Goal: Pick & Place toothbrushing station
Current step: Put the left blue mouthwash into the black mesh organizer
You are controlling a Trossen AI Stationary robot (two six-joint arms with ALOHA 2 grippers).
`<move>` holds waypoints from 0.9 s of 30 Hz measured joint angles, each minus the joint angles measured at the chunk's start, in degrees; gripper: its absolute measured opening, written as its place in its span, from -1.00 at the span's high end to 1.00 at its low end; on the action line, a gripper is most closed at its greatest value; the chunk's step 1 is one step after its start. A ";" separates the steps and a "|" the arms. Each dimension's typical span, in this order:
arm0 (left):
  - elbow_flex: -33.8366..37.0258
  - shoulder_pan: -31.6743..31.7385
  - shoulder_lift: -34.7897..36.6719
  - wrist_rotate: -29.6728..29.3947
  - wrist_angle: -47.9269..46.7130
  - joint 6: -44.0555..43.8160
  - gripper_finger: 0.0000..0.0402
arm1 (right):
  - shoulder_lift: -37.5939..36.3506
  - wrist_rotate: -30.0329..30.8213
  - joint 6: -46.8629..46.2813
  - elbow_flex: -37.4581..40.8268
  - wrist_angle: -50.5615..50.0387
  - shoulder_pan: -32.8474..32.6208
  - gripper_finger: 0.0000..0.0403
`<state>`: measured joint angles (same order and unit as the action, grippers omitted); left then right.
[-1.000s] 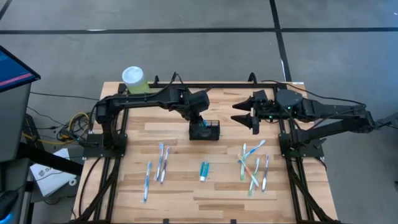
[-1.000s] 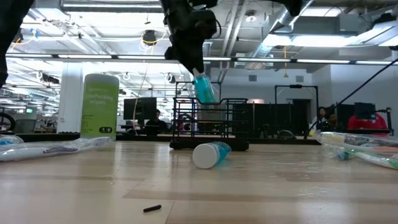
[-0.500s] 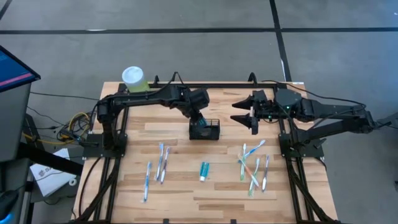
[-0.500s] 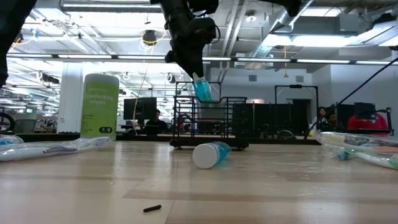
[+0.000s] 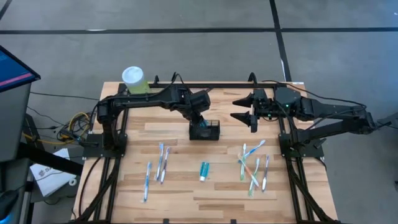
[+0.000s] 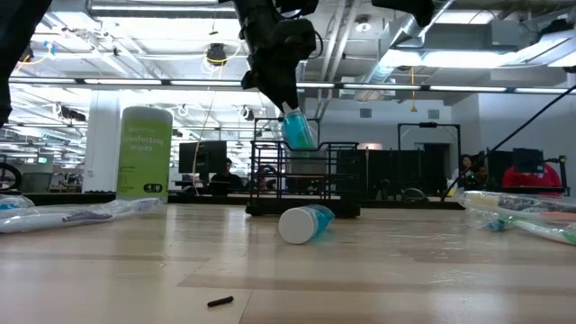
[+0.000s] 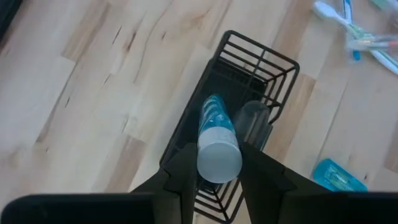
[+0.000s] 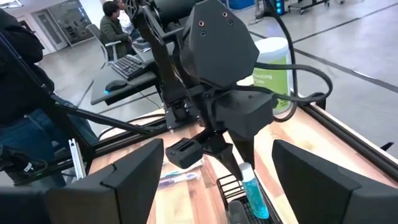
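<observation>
Barely shifted, the left gripper (image 7: 219, 180) grips a toothpaste tube (image 7: 217, 140) over the caddy (image 5: 205, 130); right gripper (image 5: 249, 109) gapes idle at three o'clock; toothbrushes (image 5: 254, 165) and another tube (image 5: 204, 170) remain.

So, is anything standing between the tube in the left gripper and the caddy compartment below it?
Nothing visible does: the left gripper holds the blue tube, its lower end already inside the black wire caddy.

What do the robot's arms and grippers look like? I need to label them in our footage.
Both arms are matte black with chunky angular joint housings and thin black cables. The left gripper and right gripper each have two dark wedge-shaped fingers. The right arm shows a small green light.
</observation>
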<state>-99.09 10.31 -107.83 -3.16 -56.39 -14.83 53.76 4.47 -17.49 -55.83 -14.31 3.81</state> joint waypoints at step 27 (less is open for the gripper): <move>-1.51 -0.71 -7.15 -1.62 -3.14 6.74 0.54 | 0.04 0.03 0.79 0.00 -1.92 1.24 -0.45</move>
<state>-100.60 9.61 -114.98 -4.78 -59.53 -8.09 53.80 4.50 -16.69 -55.83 -16.23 5.05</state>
